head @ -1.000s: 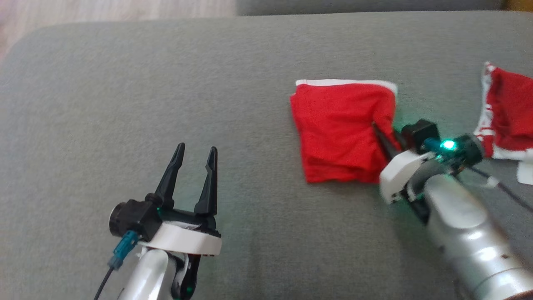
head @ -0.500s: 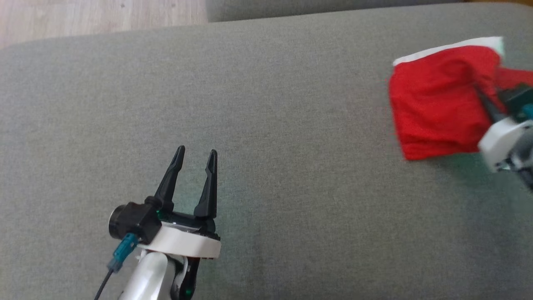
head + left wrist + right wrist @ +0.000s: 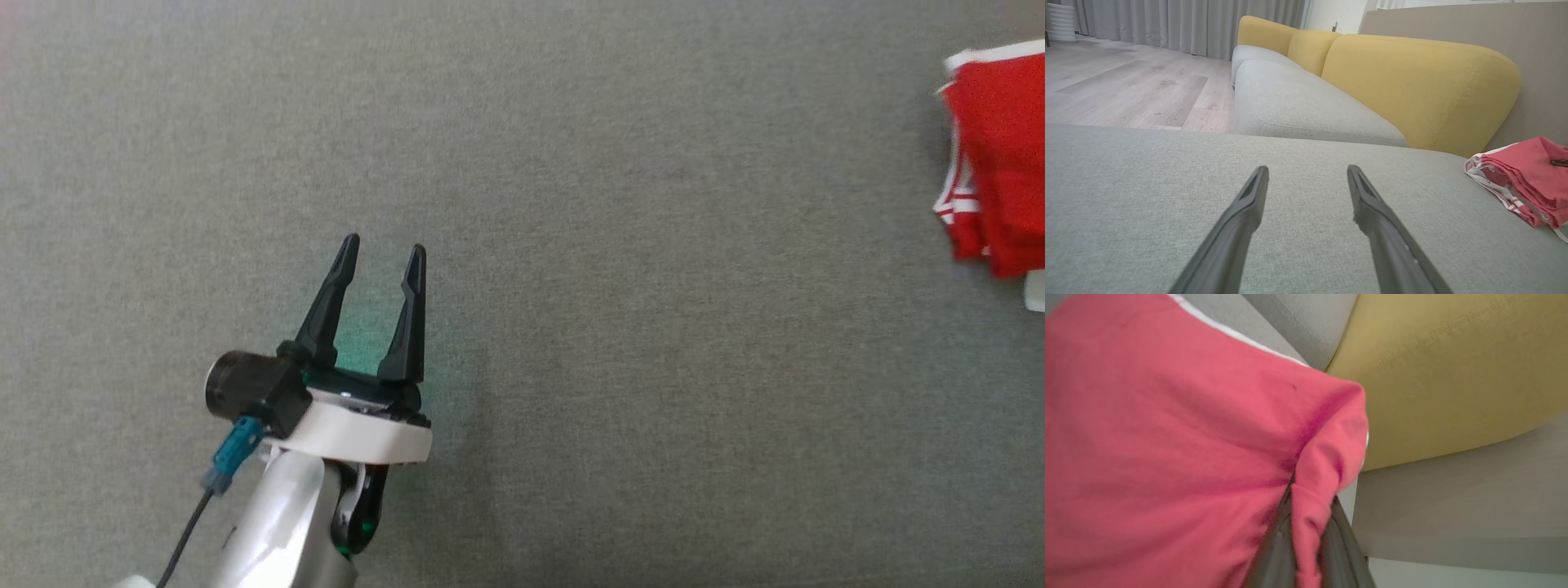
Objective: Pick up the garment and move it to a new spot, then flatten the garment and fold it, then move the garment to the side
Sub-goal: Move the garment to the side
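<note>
Fingers of the left gripper [image 3: 384, 245] stand spread wide with nothing between them, low over the grey seat [image 3: 653, 367], back from its far edge; right gripper [image 3: 1310, 506] is clamped tight on a fold of the red garment [image 3: 1167, 437], white trim along the cloth's top edge, a yellow cushion [image 3: 1453, 375] behind it (whether the cloth clears the seat I cannot tell); separate red pile [image 3: 996, 155] with white stripes lies toward the seat's right end, close to the cushion, well apart from the left gripper.
</note>
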Robot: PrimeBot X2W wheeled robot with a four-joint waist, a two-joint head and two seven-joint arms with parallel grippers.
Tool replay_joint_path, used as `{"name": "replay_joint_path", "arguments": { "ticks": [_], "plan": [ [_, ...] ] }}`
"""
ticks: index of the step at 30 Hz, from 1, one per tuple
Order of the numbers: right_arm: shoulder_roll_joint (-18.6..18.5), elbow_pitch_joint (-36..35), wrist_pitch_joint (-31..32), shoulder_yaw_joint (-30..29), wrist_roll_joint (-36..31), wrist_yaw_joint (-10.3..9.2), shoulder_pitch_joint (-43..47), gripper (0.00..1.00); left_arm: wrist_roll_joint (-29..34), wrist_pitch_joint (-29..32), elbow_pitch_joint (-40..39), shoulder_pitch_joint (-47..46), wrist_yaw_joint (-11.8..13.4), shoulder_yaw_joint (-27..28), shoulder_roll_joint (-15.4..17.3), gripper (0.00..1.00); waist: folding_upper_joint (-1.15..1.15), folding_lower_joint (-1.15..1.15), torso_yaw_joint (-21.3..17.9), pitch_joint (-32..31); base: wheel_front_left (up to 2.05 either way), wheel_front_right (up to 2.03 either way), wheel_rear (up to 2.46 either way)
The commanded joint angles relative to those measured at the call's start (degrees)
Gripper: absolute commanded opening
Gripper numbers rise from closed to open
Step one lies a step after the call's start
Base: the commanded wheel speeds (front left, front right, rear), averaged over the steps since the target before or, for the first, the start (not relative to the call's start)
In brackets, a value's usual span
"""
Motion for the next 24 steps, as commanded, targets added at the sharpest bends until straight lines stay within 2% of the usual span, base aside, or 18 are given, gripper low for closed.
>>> {"name": "replay_joint_path", "arguments": {
  "ticks": [1, 5, 14, 15, 16, 24],
  "plan": [
    [-3.1, -0.3, 0.1, 0.2, 0.2, 0.37, 0.1, 0.0, 0.7, -0.5, -1.7, -1.4, -0.2, 1.5, 0.3, 1.0, 0.0, -0.01, 0.5, 1.0, 0.0, 0.0, 0.0],
    [-4.0, 1.5, 1.7, -1.2, 0.3, 0.37, -0.5, 0.0, 0.6, -0.5, -1.6, -2.3, -0.2, 1.5, 0.3, 1.0, 0.0, -0.01, 0.8, 2.3, 0.0, 0.0, 0.0],
    [-1.0, 2.9, 4.2, -6.7, -0.1, 0.37, -1.2, 0.0, 0.9, -0.5, -1.0, -3.1, -0.3, 1.7, 0.3, 1.0, 0.0, -0.01, 0.3, 2.6, 0.0, 0.0, 0.0],
    [-0.8, 3.0, 4.4, -7.2, -0.1, 0.37, -1.0, 0.25, 0.9, -0.5, -0.9, -3.1, -0.3, 1.7, 0.3, 1.0, 0.0, -0.01, 0.2, 2.5, 0.0, 0.0, 0.0],
    [-0.5, 3.0, 4.5, -7.8, -0.1, 0.37, -0.9, 1.0, 0.9, -0.5, -0.9, -3.1, -0.3, 1.7, 0.3, 1.0, 0.0, -0.01, 0.1, 2.4, 0.0, 0.0, 0.0],
    [1.0, 2.1, 4.4, -13.4, -1.8, 0.37, -0.4, 1.0, 0.8, -0.5, -0.5, -3.0, -0.4, 2.1, 0.3, 1.0, 0.0, -0.01, -0.4, 1.0, 0.0, 0.0, 0.0]
  ]
}}
